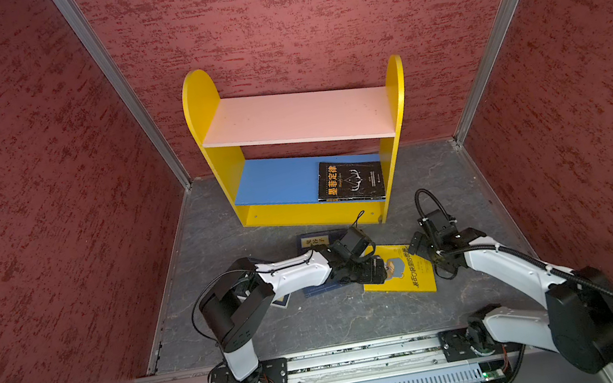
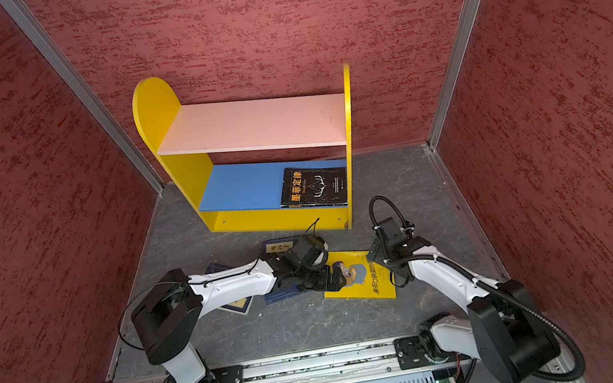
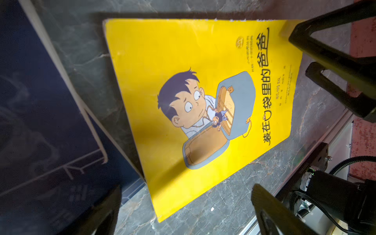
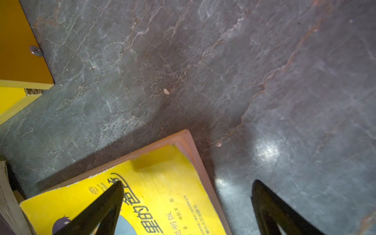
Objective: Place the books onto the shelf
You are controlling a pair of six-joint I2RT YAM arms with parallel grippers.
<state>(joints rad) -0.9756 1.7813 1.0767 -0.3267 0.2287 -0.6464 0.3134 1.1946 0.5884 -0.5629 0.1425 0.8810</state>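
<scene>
The yellow-sided shelf (image 1: 222, 164) (image 2: 183, 171) stands at the back wall. A black book (image 1: 349, 179) (image 2: 314, 187) lies flat on its blue lower board. A yellow book with a cartoon man (image 1: 407, 274) (image 3: 203, 61) (image 4: 162, 183) lies on the floor in front. Navy books (image 1: 315, 241) (image 2: 237, 306) (image 3: 40, 122) lie partly under the left arm. My left gripper (image 1: 382, 270) (image 3: 186, 189) hovers open over the yellow book's near-left edge. My right gripper (image 1: 432, 258) (image 4: 188, 183) is open astride its right edge, one finger over the cover, one over the floor.
The grey marbled floor (image 1: 318, 321) is boxed in by red walls on three sides. The pink upper board (image 1: 297, 118) is bare. The arm-base rail (image 1: 345, 357) runs along the front. The shelf's front corner (image 4: 18, 61) lies near the right gripper.
</scene>
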